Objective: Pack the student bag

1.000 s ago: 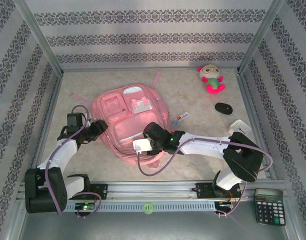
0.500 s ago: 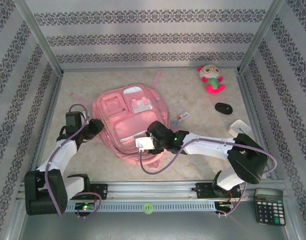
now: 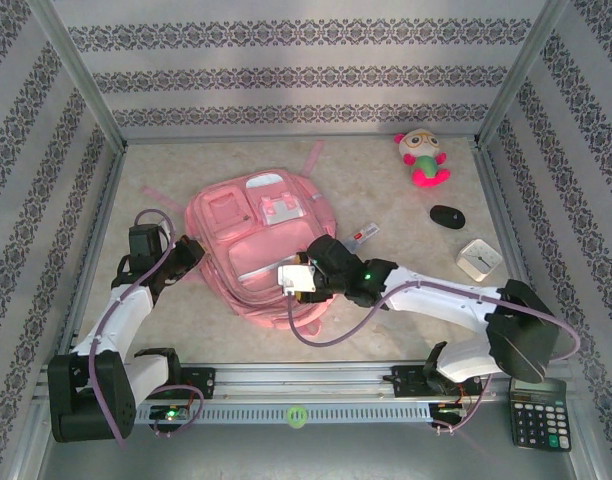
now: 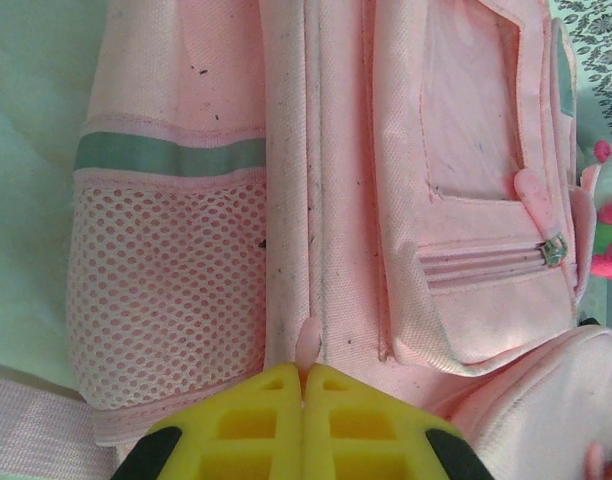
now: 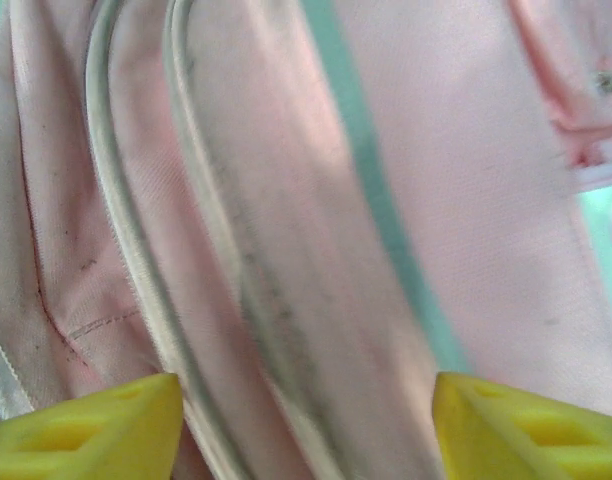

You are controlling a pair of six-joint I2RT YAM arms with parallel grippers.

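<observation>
Student bag (image 3: pixel 254 232) lies flat on the table (image 3: pixel 386 330), left of centre, front pockets facing up and thin pink straps (image 3: pixel 311 157) trailing from its far end. Your left gripper (image 4: pixel 304 385) sits at the bag's left side. In the left wrist view its yellow fingertips (image 4: pixel 246 425) are pressed together, clenched on a small pink zip pull (image 4: pixel 307 342) along the seam next to the mesh side pocket (image 4: pixel 166 295). A grey-green band (image 4: pixel 171 152) runs above that mesh, and a metal zip slider (image 4: pixel 554 250) shows on a front pocket. Your right gripper (image 5: pixel 306 430) is over the near end of the bag. Its jaws are released, with the two yellow fingers (image 5: pixel 91 425) well apart and blurred pink fabric and white trim (image 5: pixel 136 250) between them, nothing grasped. To the right of the bag, just beside it, lies a small red-and-white item (image 3: pixel 363 235), too small to identify. Further right are a black computer mouse (image 3: pixel 447 216) and a small white square clock (image 3: pixel 479 258). A plush toy (image 3: pixel 423 157) with a green body lies at the far right. A black calculator (image 3: pixel 538 412) rests off the table at the near right corner, its lettering too small to read.
</observation>
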